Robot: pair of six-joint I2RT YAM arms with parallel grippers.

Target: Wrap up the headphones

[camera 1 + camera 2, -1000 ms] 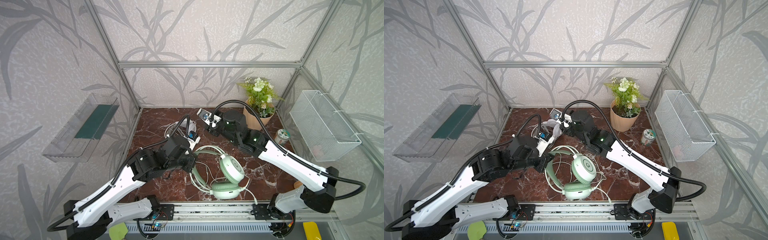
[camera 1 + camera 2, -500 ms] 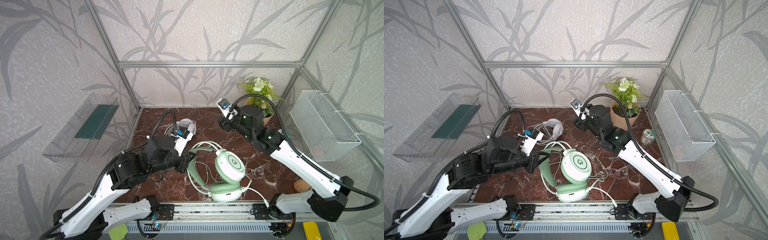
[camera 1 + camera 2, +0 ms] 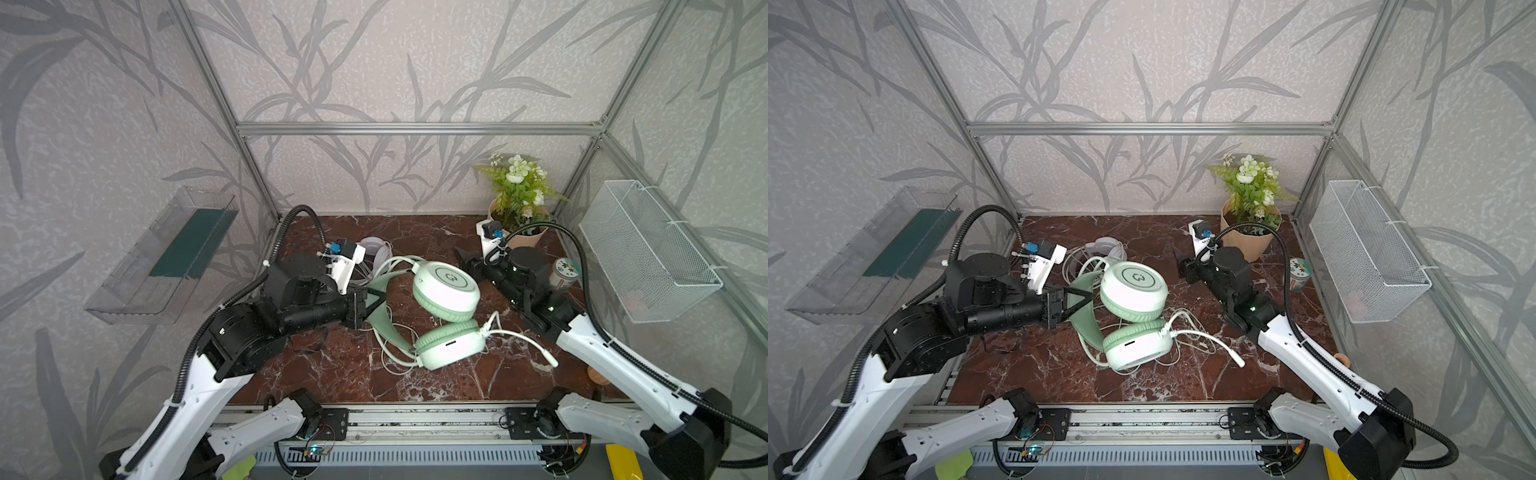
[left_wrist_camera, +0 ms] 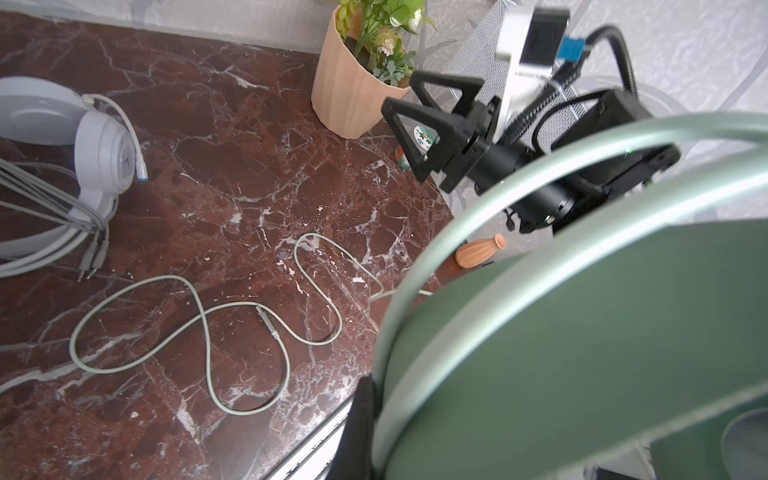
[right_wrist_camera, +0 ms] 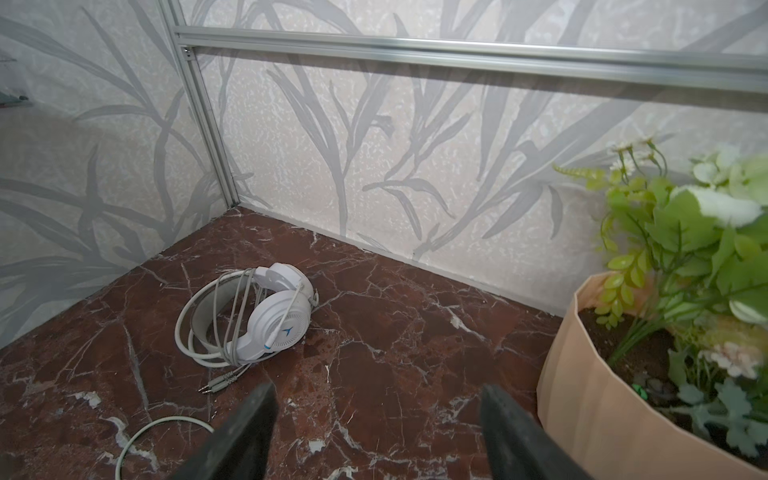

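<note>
Right wrist view: the white headset (image 5: 249, 320) lies toward the back of the counter (image 5: 395, 332), near the corner. Its cable is wound in several turns round the headband, and the plugs rest on the stone. I judge that unit finished.

Both top views place the mint headset (image 3: 446, 291) near the middle of the counter, just in front of the white one. The left pincer (image 3: 368, 305) is clamped on its padded headband. One ear cup is tilted up and the other sits lower, toward the front rail. Whether the lower cup bears on the stone cannot be told.

The mint cable (image 4: 199, 316) lies unwound in loose loops on the counter, with no turn visible round the band.

The right pincer (image 5: 378, 395) has its jaws apart and empty. It sits between the mint headset and the flowerpot (image 5: 602, 395), touching neither.

Assessment: roughly half complete. What remains is to take up the loose cable, wind it round the held headband and settle the end. The loops run under the cups and may snag.
</note>
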